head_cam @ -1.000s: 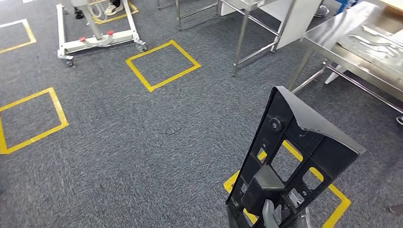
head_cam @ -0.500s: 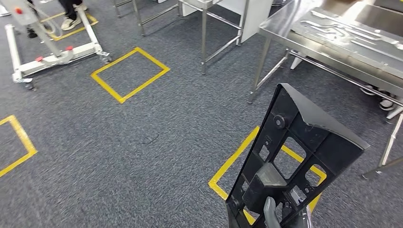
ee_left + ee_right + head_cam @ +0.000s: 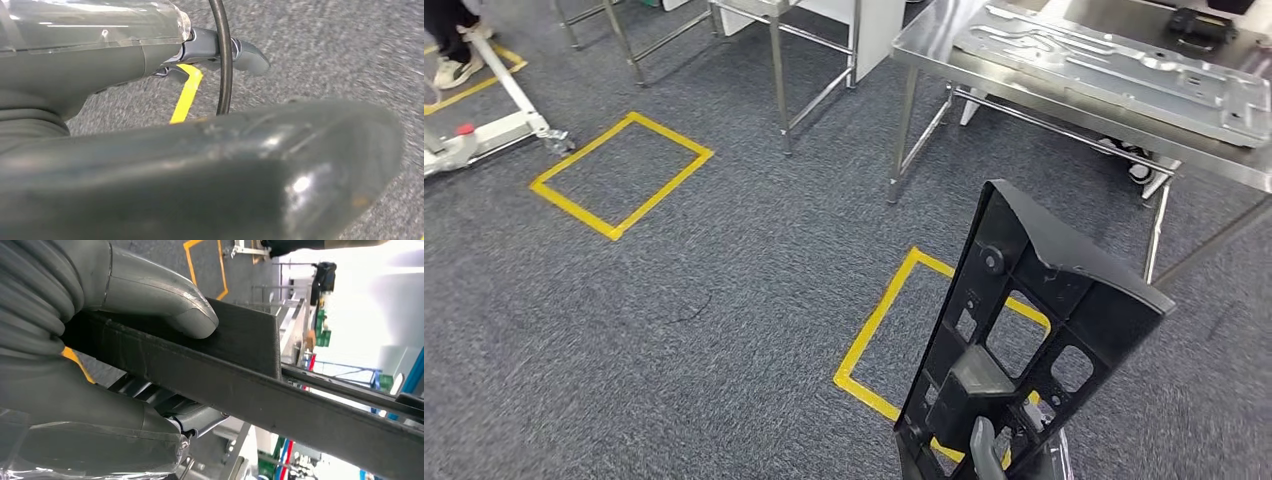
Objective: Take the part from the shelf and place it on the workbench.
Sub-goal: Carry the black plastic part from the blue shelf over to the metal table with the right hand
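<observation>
Part (image 3: 1024, 330) at 5 o'clock, gripped by right hand (image 3: 125, 330); left hand (image 3: 220, 50) grip unclear. Carrying step; next, walk to workbench (image 3: 944, 55) at 1 o'clock, set down

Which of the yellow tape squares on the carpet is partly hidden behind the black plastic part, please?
The yellow tape square beside the steel workbench's legs; the other square lies fully visible, farther left.

Even, bright overhead light fills the head view; the steel workbench (image 3: 1064, 110) shows soft glare. On the left hand (image 3: 95, 55), the near finger (image 3: 210, 170) is blurred. Beyond the right hand (image 3: 125, 295), the background is blown white.
</observation>
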`<state>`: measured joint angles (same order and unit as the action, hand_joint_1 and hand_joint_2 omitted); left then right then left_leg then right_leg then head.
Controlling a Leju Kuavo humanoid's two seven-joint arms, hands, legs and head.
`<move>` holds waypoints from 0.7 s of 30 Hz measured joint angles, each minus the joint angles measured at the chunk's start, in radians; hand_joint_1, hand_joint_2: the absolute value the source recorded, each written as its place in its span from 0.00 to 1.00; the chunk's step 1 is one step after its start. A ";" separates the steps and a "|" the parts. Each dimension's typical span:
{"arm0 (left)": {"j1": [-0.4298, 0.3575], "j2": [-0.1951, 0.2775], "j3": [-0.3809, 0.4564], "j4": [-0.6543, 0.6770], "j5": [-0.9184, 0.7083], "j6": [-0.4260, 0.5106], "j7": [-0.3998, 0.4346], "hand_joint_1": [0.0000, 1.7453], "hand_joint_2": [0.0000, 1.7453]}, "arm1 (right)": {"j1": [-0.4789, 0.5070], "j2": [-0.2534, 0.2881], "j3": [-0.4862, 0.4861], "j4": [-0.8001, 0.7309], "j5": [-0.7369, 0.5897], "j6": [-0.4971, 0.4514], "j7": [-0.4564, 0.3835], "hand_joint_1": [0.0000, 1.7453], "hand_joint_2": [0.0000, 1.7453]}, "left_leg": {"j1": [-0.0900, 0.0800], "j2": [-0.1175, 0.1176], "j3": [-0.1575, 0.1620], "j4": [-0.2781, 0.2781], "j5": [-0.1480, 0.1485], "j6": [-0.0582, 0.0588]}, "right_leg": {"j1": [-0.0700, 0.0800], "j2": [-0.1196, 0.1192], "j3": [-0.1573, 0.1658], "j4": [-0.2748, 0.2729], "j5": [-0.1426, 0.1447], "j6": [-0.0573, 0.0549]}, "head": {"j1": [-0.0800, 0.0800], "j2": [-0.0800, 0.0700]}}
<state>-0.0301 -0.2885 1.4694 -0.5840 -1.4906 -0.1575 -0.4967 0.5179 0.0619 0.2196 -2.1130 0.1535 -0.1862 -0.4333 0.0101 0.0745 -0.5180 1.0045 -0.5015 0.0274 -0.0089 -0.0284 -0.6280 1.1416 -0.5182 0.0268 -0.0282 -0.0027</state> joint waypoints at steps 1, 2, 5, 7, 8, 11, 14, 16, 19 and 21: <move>-0.001 0.000 0.000 0.000 0.000 0.000 0.000 0.00 0.00 | -0.001 -0.001 0.001 0.000 0.000 0.000 0.001 1.00 1.00 | -0.002 0.010 0.004 0.000 -0.003 -0.004 | 0.005 -0.022 0.036 -0.067 0.022 -0.008 | 0.000 0.000; -0.001 0.000 0.000 0.001 0.000 0.000 0.000 0.00 0.00 | -0.002 -0.001 0.002 0.001 0.000 -0.001 0.001 1.00 1.00 | -0.003 0.019 0.008 0.000 -0.006 -0.008 | 0.010 -0.038 0.060 -0.112 0.034 -0.016 | 0.000 0.000; -0.004 0.000 0.000 0.002 -0.001 0.001 0.000 0.00 0.00 | -0.001 -0.002 0.007 0.002 0.001 -0.007 0.002 1.00 1.00 | -0.005 0.048 0.020 -0.005 -0.011 -0.023 | 0.017 -0.026 0.068 -0.134 0.036 -0.031 | 0.000 0.000; -0.006 0.000 0.000 0.003 -0.003 0.001 0.000 0.00 0.00 | 0.001 -0.002 0.011 0.003 0.002 -0.013 0.003 1.00 1.00 | -0.003 0.033 0.022 0.007 -0.027 -0.033 | 0.009 -0.003 0.074 -0.148 0.045 -0.041 | 0.000 0.000; -0.007 0.000 0.000 0.004 -0.004 0.001 0.000 0.00 0.00 | 0.000 -0.002 0.013 0.003 0.003 -0.015 0.004 1.00 1.00 | -0.002 0.006 0.011 0.040 -0.049 -0.037 | 0.005 0.009 0.078 -0.155 0.050 -0.046 | 0.000 0.000; -0.004 0.002 0.000 0.004 -0.006 0.002 0.001 0.00 0.00 | -0.002 -0.003 0.019 0.005 0.003 -0.017 0.006 1.00 1.00 | 0.002 -0.063 -0.079 0.229 -0.140 -0.044 | 0.001 0.045 0.078 -0.158 0.053 -0.053 | 0.000 0.000; 0.001 0.002 0.001 0.004 -0.006 0.002 0.002 0.00 0.00 | -0.002 -0.004 0.025 0.010 0.003 -0.019 0.008 1.00 1.00 | 0.003 -0.070 -0.101 0.247 -0.104 -0.046 | 0.002 0.090 0.078 -0.147 0.048 -0.052 | 0.000 0.000; 0.001 0.003 0.001 0.004 -0.006 0.001 0.003 0.00 0.00 | -0.002 -0.005 0.027 0.011 0.003 -0.023 0.011 1.00 1.00 | 0.005 -0.102 -0.049 0.117 -0.032 -0.042 | 0.002 0.117 0.078 -0.136 0.042 -0.046 | 0.000 0.000; 0.000 0.003 0.001 0.004 -0.007 0.001 0.003 0.00 0.00 | -0.004 -0.007 0.030 0.012 0.004 -0.029 0.014 1.00 1.00 | 0.005 -0.142 -0.011 0.020 -0.008 -0.029 | 0.001 0.149 0.068 -0.123 0.037 -0.030 | 0.000 0.000; -0.001 0.003 0.002 0.004 -0.007 0.001 0.003 0.00 0.00 | -0.002 -0.008 0.032 0.012 0.004 -0.029 0.015 1.00 1.00 | 0.003 -0.121 -0.009 0.015 -0.003 -0.017 | -0.001 0.162 0.062 -0.125 0.040 -0.017 | 0.000 0.000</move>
<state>-0.0311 -0.2856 1.4710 -0.5797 -1.4973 -0.1564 -0.4938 0.5155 0.0536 0.2514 -2.1008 0.1579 -0.2152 -0.4183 0.0128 -0.0463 -0.5268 1.0196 -0.5041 0.0109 -0.0101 0.1341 -0.5658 1.0170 -0.4785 0.0098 -0.0286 -0.0027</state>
